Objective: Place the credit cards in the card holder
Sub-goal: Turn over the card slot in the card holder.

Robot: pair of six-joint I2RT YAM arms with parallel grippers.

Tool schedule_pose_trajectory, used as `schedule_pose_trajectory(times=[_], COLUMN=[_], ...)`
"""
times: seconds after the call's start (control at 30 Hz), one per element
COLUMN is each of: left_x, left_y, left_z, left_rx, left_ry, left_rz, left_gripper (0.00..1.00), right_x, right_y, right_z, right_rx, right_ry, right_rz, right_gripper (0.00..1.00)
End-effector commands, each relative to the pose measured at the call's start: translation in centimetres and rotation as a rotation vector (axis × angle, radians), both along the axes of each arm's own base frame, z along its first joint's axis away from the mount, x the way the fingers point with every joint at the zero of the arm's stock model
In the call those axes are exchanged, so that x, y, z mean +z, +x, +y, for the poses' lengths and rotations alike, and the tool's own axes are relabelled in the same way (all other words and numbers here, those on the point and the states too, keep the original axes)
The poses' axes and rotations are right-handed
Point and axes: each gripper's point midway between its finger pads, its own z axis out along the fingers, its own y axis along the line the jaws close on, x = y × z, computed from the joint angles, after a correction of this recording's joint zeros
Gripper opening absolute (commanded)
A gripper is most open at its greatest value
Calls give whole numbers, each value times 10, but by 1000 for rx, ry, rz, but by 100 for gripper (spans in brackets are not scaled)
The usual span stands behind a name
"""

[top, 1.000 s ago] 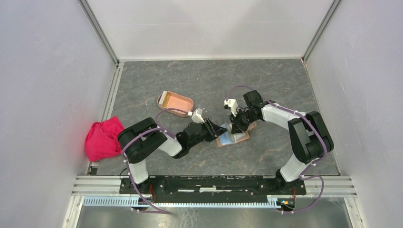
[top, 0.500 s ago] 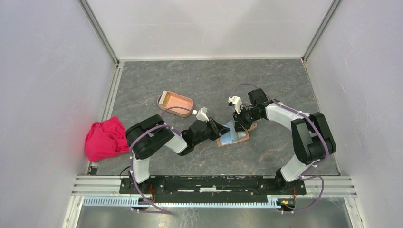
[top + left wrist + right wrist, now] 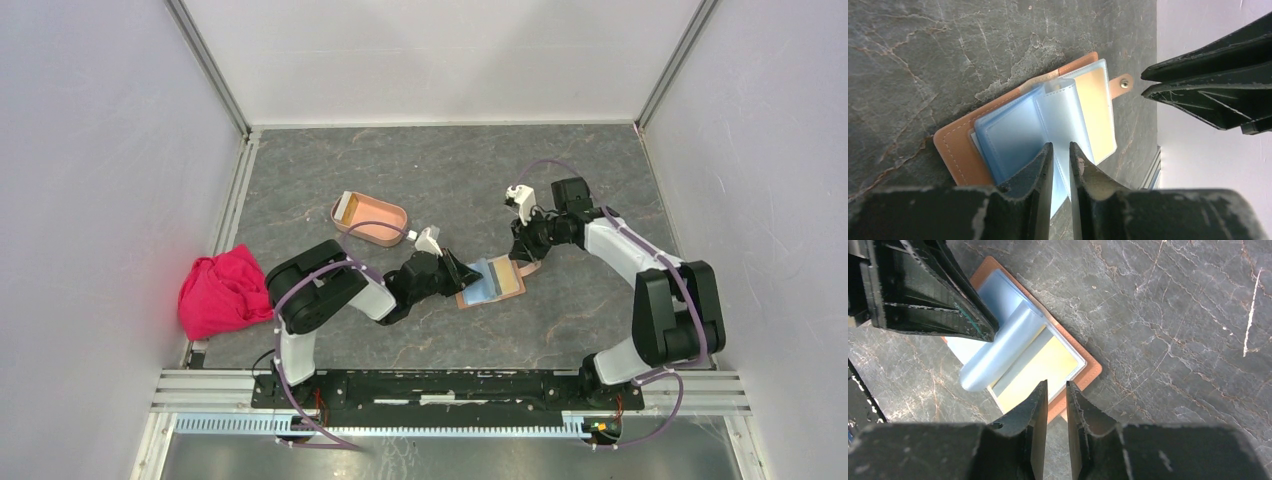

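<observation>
The salmon-pink card holder [image 3: 380, 218] lies left of centre, with an orange card [image 3: 347, 207] at its left end. A brown leather wallet [image 3: 492, 281] lies open mid-table, its clear blue sleeves [image 3: 1013, 130] fanned out. A pale yellow card [image 3: 1038, 370] sits in one sleeve. My left gripper [image 3: 468, 272] is shut, its tips [image 3: 1061, 145] against a curled-up sleeve [image 3: 998, 350]. My right gripper [image 3: 522, 252] is slightly open and empty. It hovers just above the wallet's right edge [image 3: 1054, 383]. Other cards are out of view.
A crumpled red cloth [image 3: 218, 290] lies at the table's left edge. White walls close in the dark marbled table on three sides. The wallet's snap tab [image 3: 1122, 84] points toward the right gripper.
My right gripper has pulled back and to the right, off the wallet, leaving the sleeves uncovered. My left gripper edged toward the wallet and now stays at the sleeves.
</observation>
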Motion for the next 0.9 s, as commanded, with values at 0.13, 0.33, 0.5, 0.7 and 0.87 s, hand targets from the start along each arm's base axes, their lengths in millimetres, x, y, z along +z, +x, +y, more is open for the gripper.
schedule_pose_trajectory(times=[0.13, 0.33, 0.5, 0.7, 0.87], left_x=[24, 43, 65, 98, 133], left_y=[5, 3, -4, -5, 11], left_z=[5, 28, 55, 85, 105], left_rx=[-16, 3, 25, 52, 57], left_ry=[27, 108, 162, 237, 306], left_rz=[-108, -183, -264, -402, -499], left_gripper=[26, 28, 32, 51, 77], right_x=[16, -17, -46, -31, 21], right_y=[-23, -44, -61, -57, -40], right_z=[25, 43, 63, 68, 51], right_rx=[135, 188, 237, 299, 314], right_ry=[167, 176, 109, 98, 113], right_rz=[5, 166, 251, 193, -65], right_gripper=[28, 25, 21, 21, 24])
